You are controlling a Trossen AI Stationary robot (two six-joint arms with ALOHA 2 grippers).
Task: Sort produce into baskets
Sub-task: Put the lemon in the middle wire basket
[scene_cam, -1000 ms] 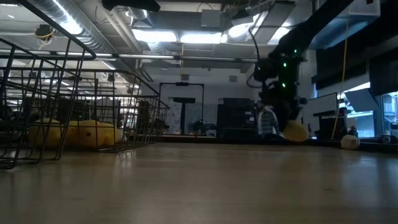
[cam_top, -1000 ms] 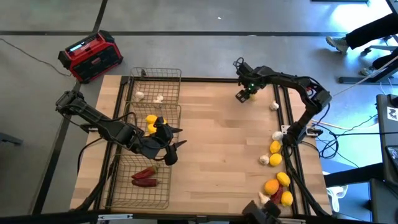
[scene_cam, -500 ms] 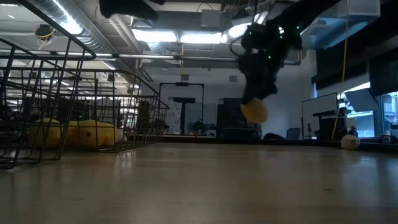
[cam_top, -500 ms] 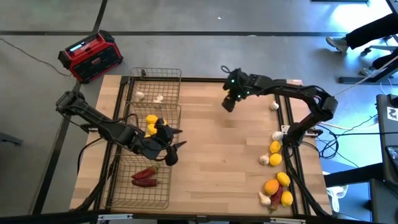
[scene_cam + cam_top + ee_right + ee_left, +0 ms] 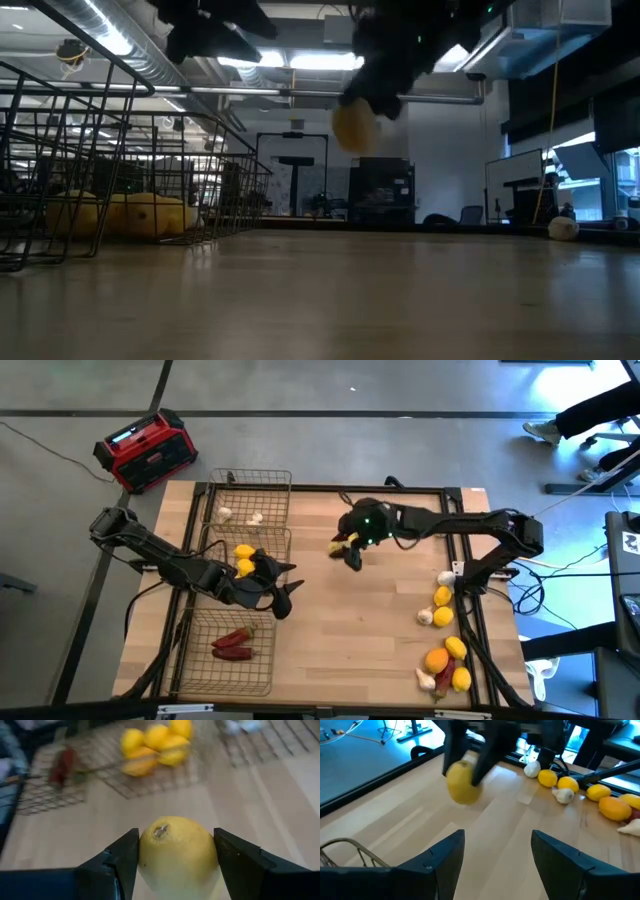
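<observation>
Gripped lemon (image 5: 177,852), underside hidden

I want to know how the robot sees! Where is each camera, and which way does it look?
High view: above the table, looking straight down; both arms show, the right hand carrying a lemon.
Low view: at table height, looking across into the room; the arms hang in from above.
Left wrist view: on the left arm, looking past the open left hand across the table.
Right wrist view: on the right arm, looking toward the baskets.
All four views show that lemon.
</observation>
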